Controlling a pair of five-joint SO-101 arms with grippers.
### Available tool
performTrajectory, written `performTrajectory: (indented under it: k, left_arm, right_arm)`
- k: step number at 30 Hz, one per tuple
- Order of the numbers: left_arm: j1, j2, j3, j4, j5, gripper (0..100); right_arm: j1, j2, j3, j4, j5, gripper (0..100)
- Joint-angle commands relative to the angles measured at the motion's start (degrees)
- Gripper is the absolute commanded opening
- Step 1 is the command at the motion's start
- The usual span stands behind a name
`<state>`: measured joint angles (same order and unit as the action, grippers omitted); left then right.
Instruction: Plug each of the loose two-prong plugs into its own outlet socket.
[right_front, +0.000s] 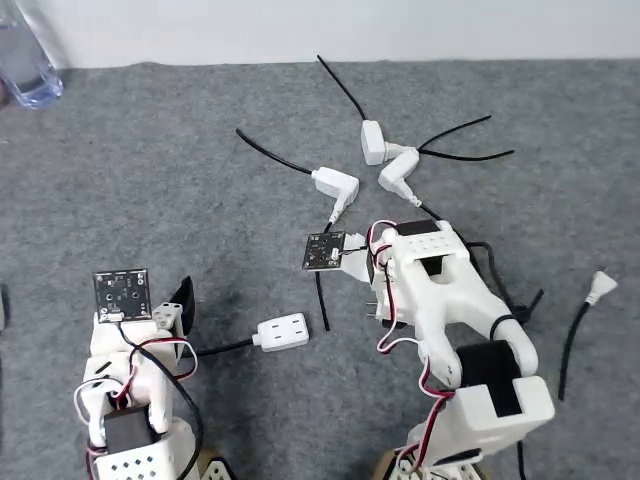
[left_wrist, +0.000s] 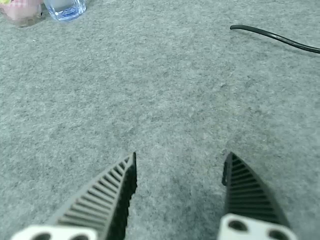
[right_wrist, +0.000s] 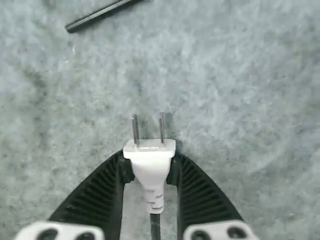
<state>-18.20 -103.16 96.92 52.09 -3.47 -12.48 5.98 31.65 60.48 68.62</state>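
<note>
- The right gripper (right_wrist: 150, 167) is closed on a white two-prong plug (right_wrist: 149, 150). Its fingers pinch the body from both sides, the prongs point forward over the grey carpet (right_wrist: 240, 75), and the cord trails back between the fingers.
- The left gripper (left_wrist: 181, 162) hangs partly open with nothing in it, above bare carpet close to its own base.
- The outlet strip (right_front: 282, 332) lies flat between the two arms. Its sockets face up and, as far as I can make out from above, all are vacant.
- Beyond the right arm lie an angled plug (right_front: 335, 185), a far plug (right_front: 372, 142) and a middle plug (right_front: 398, 172), close together. A stray plug (right_front: 600, 288) sits well apart at the right edge.
- I'd say the first plug is picked up but not yet at a socket.
- The next move calls for bringing the prongs across to the strip, tipping them down toward a socket's two slots, squaring them up and pressing straight in.
- The strip looks light and may skid, so the idle left gripper could usefully pin it.
</note>
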Motion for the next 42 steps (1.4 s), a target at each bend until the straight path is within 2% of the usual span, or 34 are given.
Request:
performTrajectory:
  k: [1, 4, 10, 18, 28, 39, 42]
  left_arm:
    - [0.4, -0.7, -0.5, 0.0, -0.3, 26]
    - [0.4, -0.7, -0.5, 0.0, -0.3, 26]
    - [0.4, -0.7, -0.5, 0.0, -0.3, 26]
    - [0.4, -0.7, -0.5, 0.0, -0.4, 26]
    - [0.4, -0.7, -0.5, 0.0, -0.4, 26]
    - [0.4, -0.7, -0.5, 0.0, -0.4, 26]
    - [0.4, -0.7, -0.5, 0.0, -0.4, 26]
  right_arm:
    - [0.0, -1.6, -0.1, -0.9, -0.6, 1.3]
    - [0.0, -1.6, -0.1, -0.9, -0.7, 3.1]
    - [0.0, -1.6, -0.2, -1.0, -0.6, 16.6]
    - [0.1, -2.2, -0.3, -0.4, -0.3, 14.7]
    - [0.2, -2.2, -0.4, 4.9, 7.6, 14.7]
    - [0.3, -1.5, -0.1, 1.4, 8.2, 14.6]
    - [0.1, -1.5, 0.0, 0.6, 7.9, 10.6]
